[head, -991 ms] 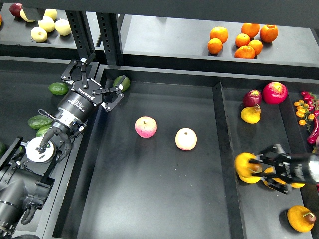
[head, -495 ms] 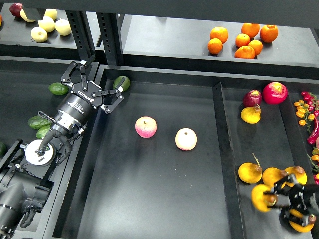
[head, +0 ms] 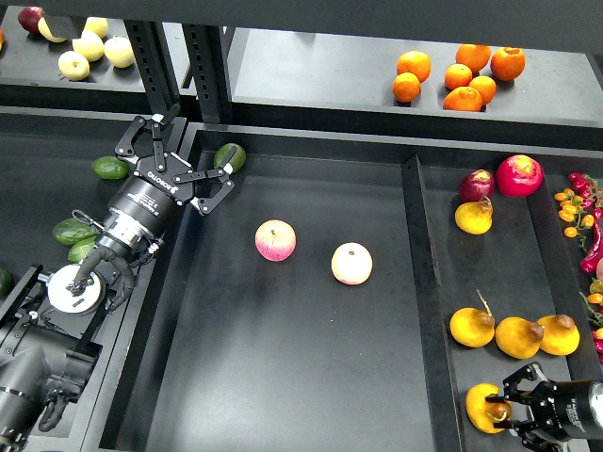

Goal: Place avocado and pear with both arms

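The dark green avocado (head: 230, 156) lies in the back left corner of the middle tray (head: 283, 377). My left gripper (head: 182, 156) is open and empty just to its left, one finger close to it, over the tray's left wall. My right gripper (head: 507, 411) is at the bottom right, low over the right tray, shut on the orange-yellow pear (head: 480, 408), which shows a brownish patch beside the fingers.
Two pink-yellow apples (head: 275, 239) (head: 351, 263) lie in the middle tray. Three yellow pears (head: 519, 336) sit just above my right gripper, with another pear (head: 474, 216) and red fruit (head: 520, 174) further back. Lighter avocados (head: 110, 168) lie in the left tray. Oranges (head: 459, 75) are on the shelf.
My right gripper has carried the pear from the right tray's left side down toward the bottom right corner. The left gripper and the avocado have barely moved.
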